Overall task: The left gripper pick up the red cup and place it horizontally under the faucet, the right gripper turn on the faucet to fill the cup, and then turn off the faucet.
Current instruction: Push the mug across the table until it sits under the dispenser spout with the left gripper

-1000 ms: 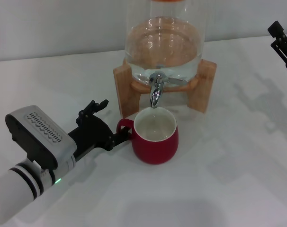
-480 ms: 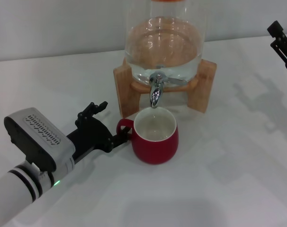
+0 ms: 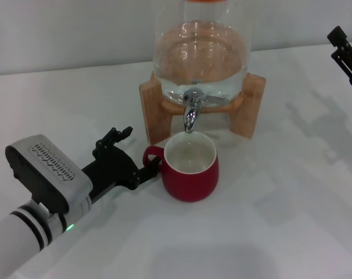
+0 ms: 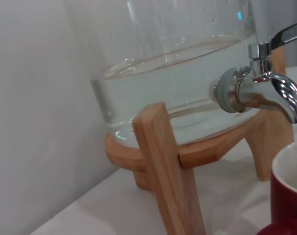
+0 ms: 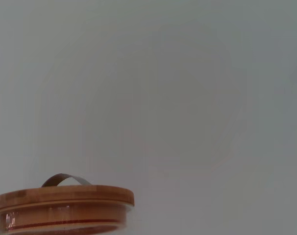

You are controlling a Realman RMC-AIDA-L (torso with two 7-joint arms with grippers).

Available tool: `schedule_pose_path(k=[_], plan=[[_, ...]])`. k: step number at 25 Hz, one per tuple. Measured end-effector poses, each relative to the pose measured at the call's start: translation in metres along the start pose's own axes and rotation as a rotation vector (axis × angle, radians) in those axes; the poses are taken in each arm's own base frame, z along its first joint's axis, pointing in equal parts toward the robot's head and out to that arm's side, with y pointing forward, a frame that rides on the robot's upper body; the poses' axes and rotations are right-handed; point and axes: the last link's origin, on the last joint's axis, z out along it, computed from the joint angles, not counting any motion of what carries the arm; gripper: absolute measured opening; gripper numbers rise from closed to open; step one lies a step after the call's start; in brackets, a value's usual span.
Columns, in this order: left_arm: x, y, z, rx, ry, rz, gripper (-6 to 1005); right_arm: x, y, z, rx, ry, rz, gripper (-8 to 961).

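The red cup (image 3: 190, 174) stands upright on the white table, its white inside open right under the spout of the faucet (image 3: 190, 113). My left gripper (image 3: 140, 150) lies low on the table to the cup's left, open. One finger reaches to the cup's loop handle, the other points toward the wooden stand. The left wrist view shows the faucet (image 4: 266, 90) and the cup's rim (image 4: 290, 186). My right gripper (image 3: 344, 55) hangs at the far right edge, high above the table, open and empty.
The glass dispenser (image 3: 199, 52) holds water and sits on a wooden stand (image 3: 150, 107) behind the cup. Its wooden lid (image 5: 60, 200) shows in the right wrist view. A white wall runs along the back of the white table (image 3: 292, 192).
My left arm has slid back a little toward the near left, away from the cup. The cup, the faucet and the right gripper have not moved.
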Motion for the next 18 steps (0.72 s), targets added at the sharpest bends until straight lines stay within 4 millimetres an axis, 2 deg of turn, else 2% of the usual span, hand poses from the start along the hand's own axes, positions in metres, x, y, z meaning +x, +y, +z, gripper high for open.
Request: schedule_pose_path(k=[18], plan=[[-0.0024, 0.0038, -0.0015, -0.009, -0.006, 0.002, 874, 0.0006, -0.0004, 0.0, 0.003, 0.004, 0.0, 777]])
